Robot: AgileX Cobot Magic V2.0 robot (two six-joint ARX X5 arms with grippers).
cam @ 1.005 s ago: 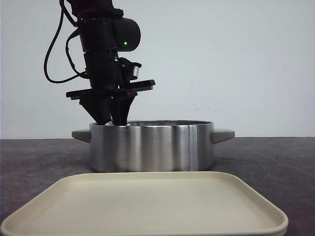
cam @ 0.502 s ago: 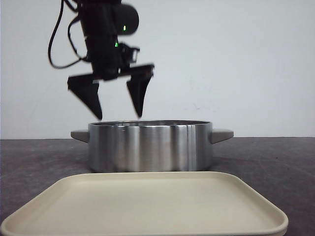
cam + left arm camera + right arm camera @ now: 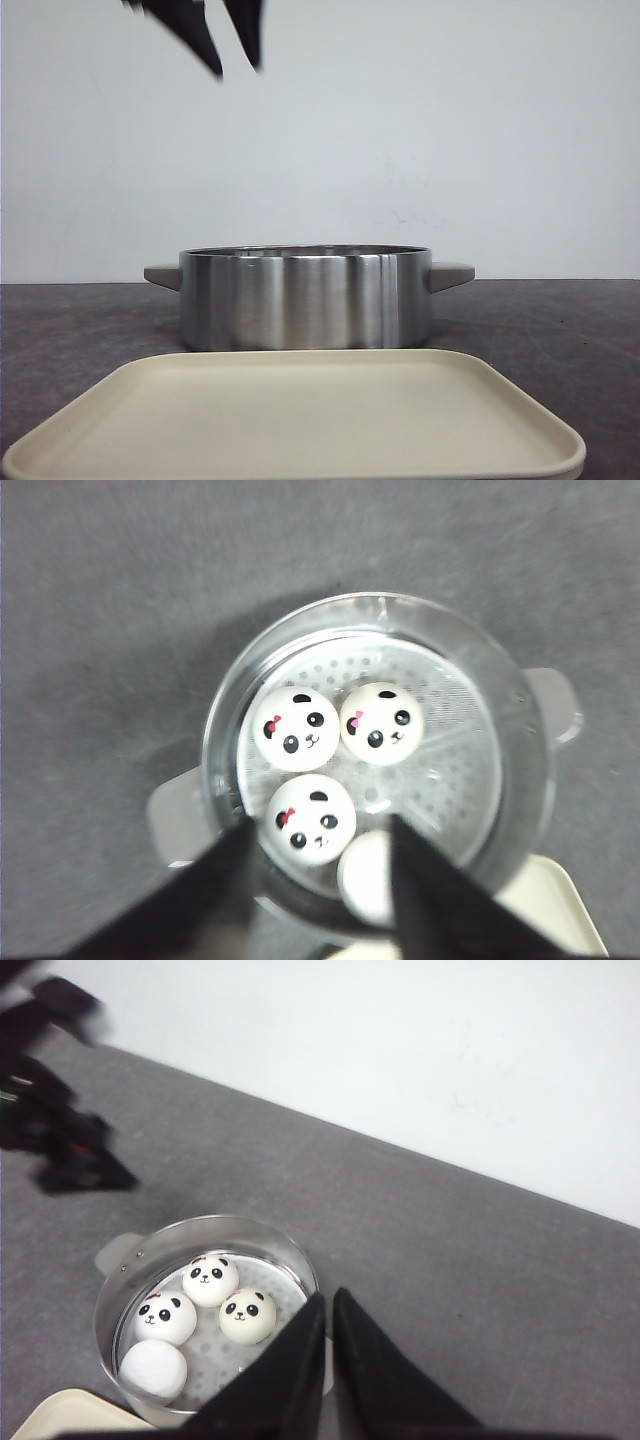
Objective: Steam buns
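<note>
Four white buns lie in the steel steamer pot (image 3: 300, 300) on its perforated insert. In the left wrist view three show panda faces (image 3: 296, 728), (image 3: 382, 723), (image 3: 314, 818); the fourth (image 3: 368, 875) shows only plain white. All four also show in the right wrist view, the plain one (image 3: 153, 1370) nearest the tray. My left gripper (image 3: 235, 60) is high above the pot's left side, open and empty, its jaws wide apart (image 3: 320, 825). My right gripper (image 3: 330, 1298) is shut and empty, raised to the right of the pot, out of the front view.
A cream tray (image 3: 300, 420) with nothing on it lies in front of the pot on the dark grey table; its corner shows in the right wrist view (image 3: 60, 1415). The pot has two grey side handles (image 3: 452, 274). A white wall stands behind.
My left gripper was down inside the pot's left side, then opened and rose; now only its fingertips show at the top of the front view. The pot and tray stayed put.
</note>
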